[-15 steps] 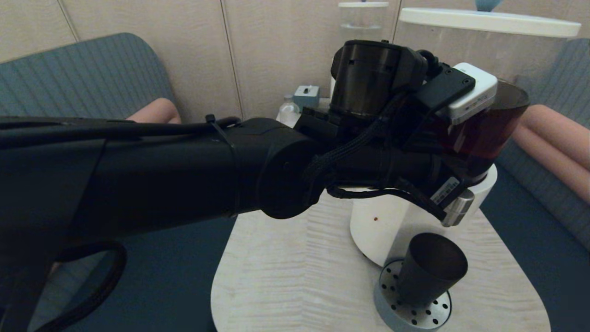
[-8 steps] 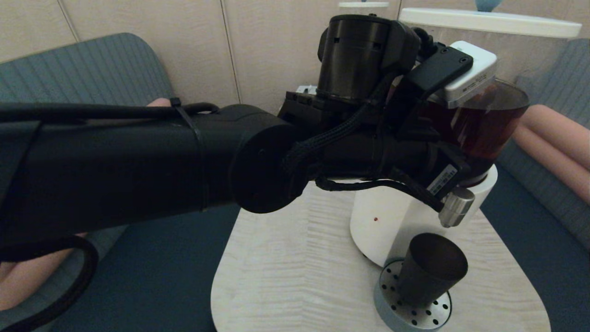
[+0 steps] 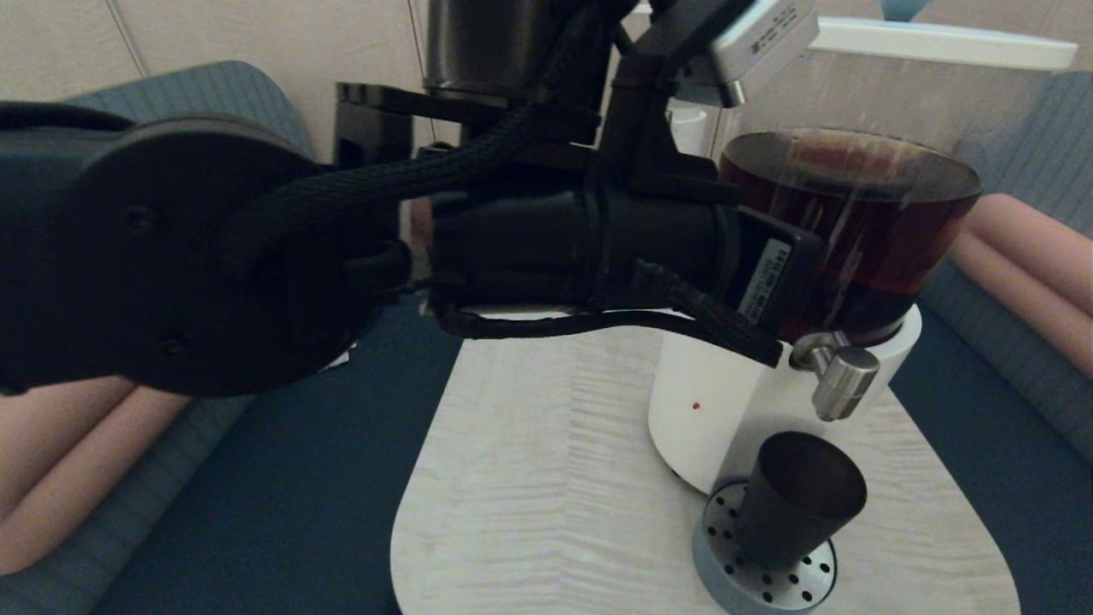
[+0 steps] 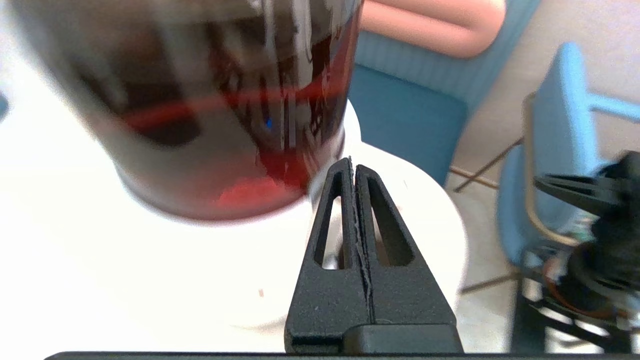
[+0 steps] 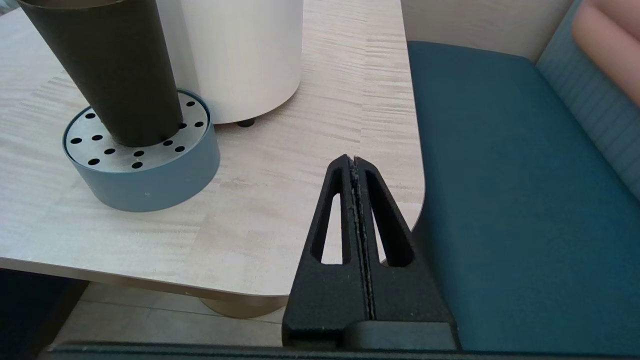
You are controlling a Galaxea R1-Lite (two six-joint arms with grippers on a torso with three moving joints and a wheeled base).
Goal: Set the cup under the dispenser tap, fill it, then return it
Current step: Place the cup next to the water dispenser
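Observation:
The black cup (image 3: pixel 798 500) stands upright on the round perforated drip tray (image 3: pixel 760 585), just below the steel dispenser tap (image 3: pixel 841 380) of the large dispenser (image 3: pixel 854 222), which holds dark brown liquid. No gripper holds the cup. My left arm (image 3: pixel 555 248) is raised across the view. In the left wrist view, the left gripper (image 4: pixel 352 162) is shut and empty, close by the jar's (image 4: pixel 215 100) lower edge above the white base (image 4: pixel 150 260). My right gripper (image 5: pixel 352 160) is shut and empty over the table's corner, apart from the cup (image 5: pixel 107 70).
The pale wooden table (image 3: pixel 546 478) has rounded corners. Blue bench seats (image 3: pixel 282 504) flank it on both sides, with pink cushions along the backs. The dispenser's white base (image 3: pixel 709 401) stands right behind the drip tray (image 5: pixel 145 175).
My left arm has lifted and drawn back toward the left, uncovering the tap and the jar's front. The cup and tray have not moved.

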